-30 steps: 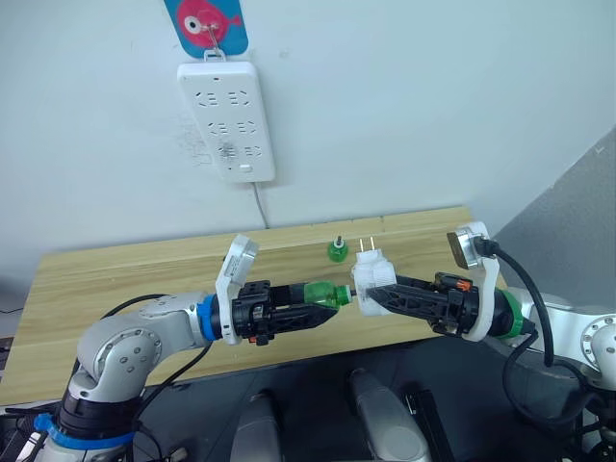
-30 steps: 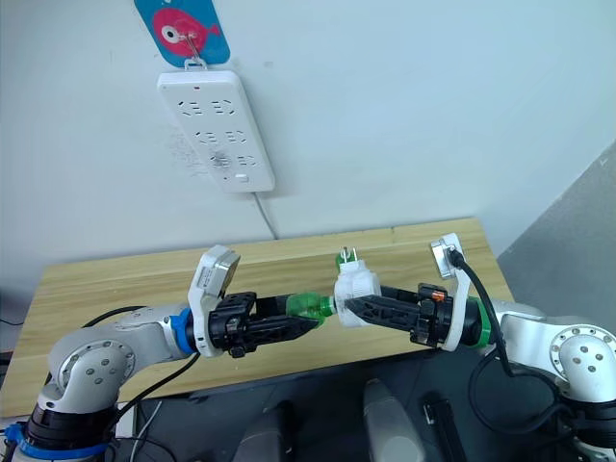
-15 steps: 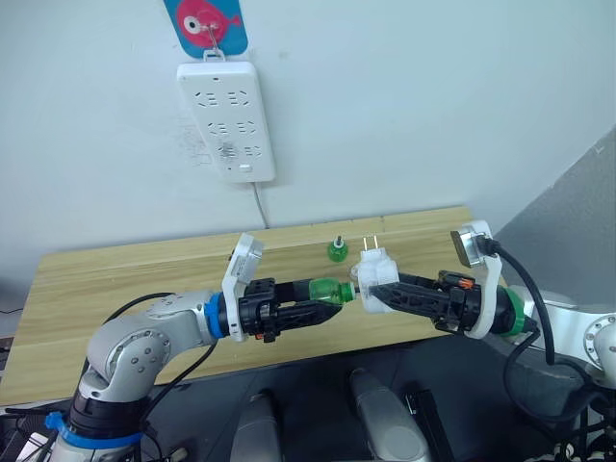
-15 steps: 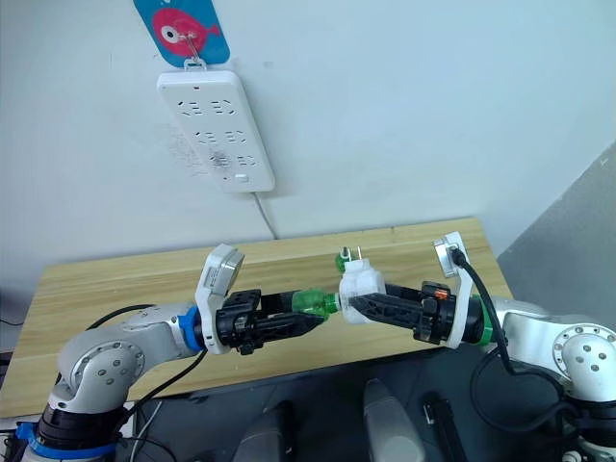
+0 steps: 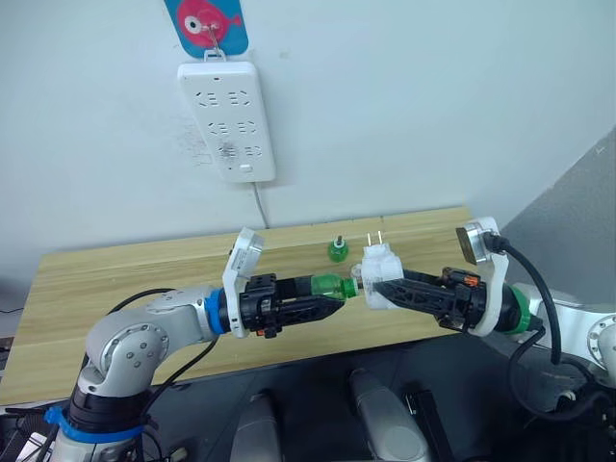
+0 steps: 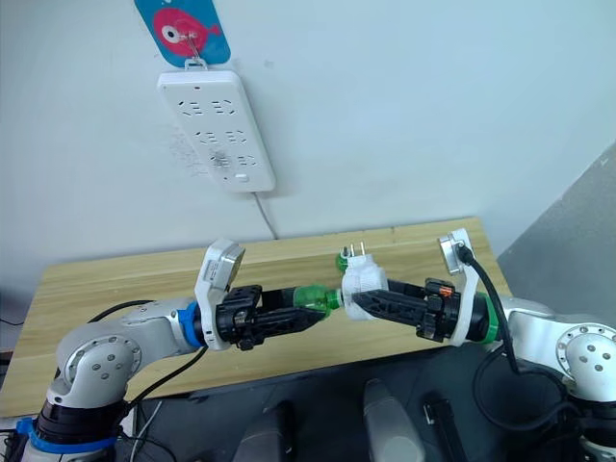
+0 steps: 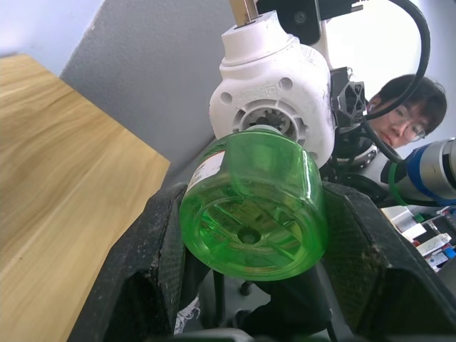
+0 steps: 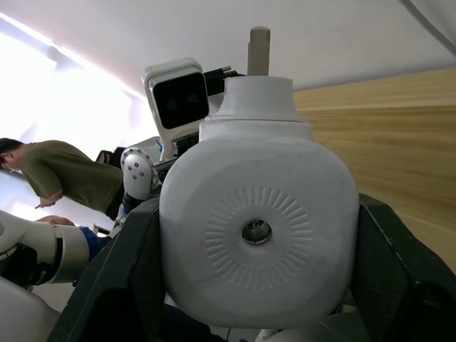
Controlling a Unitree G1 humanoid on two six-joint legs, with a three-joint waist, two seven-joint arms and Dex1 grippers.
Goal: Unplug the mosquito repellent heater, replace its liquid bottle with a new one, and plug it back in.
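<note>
1. Mosquito repellent heater is held in the air over the front edge of the wooden table, between the two arms and clear of the tabletop.
2. On the left, the left gripper has its two black fingers clamped on the new one, a round bottle of translucent green plastic with a ribbed base, lying sideways.
3. The neck of this bottle is just short of the round toothed socket in the heater's left side.
4. Behind them, its liquid bottle stands upright on the table with a thin bare wick, near the rear edge and apart from both grippers.
5. On the right, the right gripper is closed around the heater, a smooth white rounded shell with two metal prongs pointing up.
6. A white power strip hangs on the wall, well above the table.
</note>
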